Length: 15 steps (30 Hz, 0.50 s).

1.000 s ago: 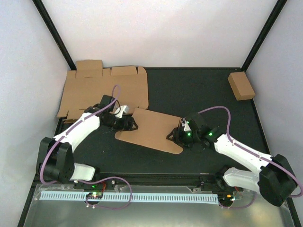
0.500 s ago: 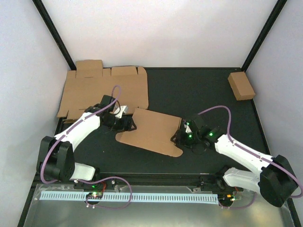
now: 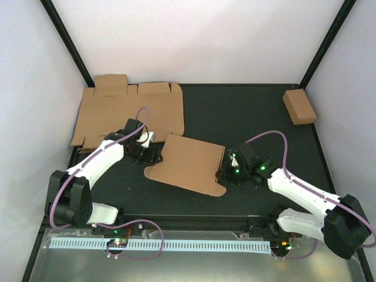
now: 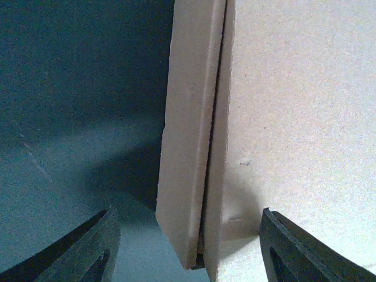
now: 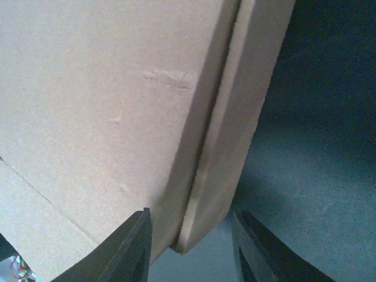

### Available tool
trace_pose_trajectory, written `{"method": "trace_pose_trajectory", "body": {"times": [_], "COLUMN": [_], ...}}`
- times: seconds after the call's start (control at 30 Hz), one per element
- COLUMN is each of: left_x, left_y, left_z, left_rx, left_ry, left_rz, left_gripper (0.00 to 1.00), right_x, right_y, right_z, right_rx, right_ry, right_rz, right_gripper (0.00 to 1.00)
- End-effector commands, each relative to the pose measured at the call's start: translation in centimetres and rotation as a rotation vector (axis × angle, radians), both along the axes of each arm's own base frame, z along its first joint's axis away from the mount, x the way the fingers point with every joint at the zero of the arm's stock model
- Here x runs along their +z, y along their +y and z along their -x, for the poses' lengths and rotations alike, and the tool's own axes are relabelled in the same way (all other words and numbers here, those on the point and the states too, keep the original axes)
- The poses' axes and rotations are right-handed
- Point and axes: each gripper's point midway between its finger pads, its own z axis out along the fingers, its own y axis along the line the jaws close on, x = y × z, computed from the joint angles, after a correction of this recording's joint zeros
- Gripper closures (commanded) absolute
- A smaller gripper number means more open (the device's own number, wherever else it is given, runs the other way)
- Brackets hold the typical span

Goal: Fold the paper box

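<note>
I see a black table (image 3: 247,111), white walls (image 3: 205,41), and a small closed box (image 3: 299,106) at two o'clock. Left jaws straddle the edge of the paper box (image 3: 188,161), released; right jaws' grip I cannot tell.

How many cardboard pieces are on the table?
3: a flat die-cut brown cardboard sheet back left, a folded brown cardboard panel at centre, a small closed brown box back right.

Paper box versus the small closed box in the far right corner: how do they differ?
The paper box is a wide, flat folded sheet; the small closed box is a compact block. The paper box lies in the middle with the left hand and right hand at its ends; the small closed box sits alone, untouched. Both are plain brown cardboard.
</note>
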Motion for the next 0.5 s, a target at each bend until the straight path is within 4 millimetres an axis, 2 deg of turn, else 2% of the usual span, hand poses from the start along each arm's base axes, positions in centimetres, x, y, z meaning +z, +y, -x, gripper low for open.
{"method": "trace_pose_trajectory", "body": {"times": [0.0, 0.27, 0.47], "left_x": [-1.2, -3.7, -3.9], "left_y": [0.3, -0.3, -0.7], "left_z": [-0.2, 1.1, 1.3], "left_rx": [0.043, 0.098, 0.092], "left_ry": [0.039, 0.101, 0.093], "left_rz": [-0.006, 0.057, 0.082], "left_gripper": [0.34, 0.46, 0.53], "right_x": [-1.9, -4.0, -3.8], "right_y": [-0.2, -0.7, -0.5], "right_z": [0.4, 0.8, 0.4], "right_rx": [0.018, 0.017, 0.022], "right_ry": [0.023, 0.051, 0.035], "right_rz": [0.021, 0.047, 0.051], "right_gripper": [0.6, 0.63, 0.67]}}
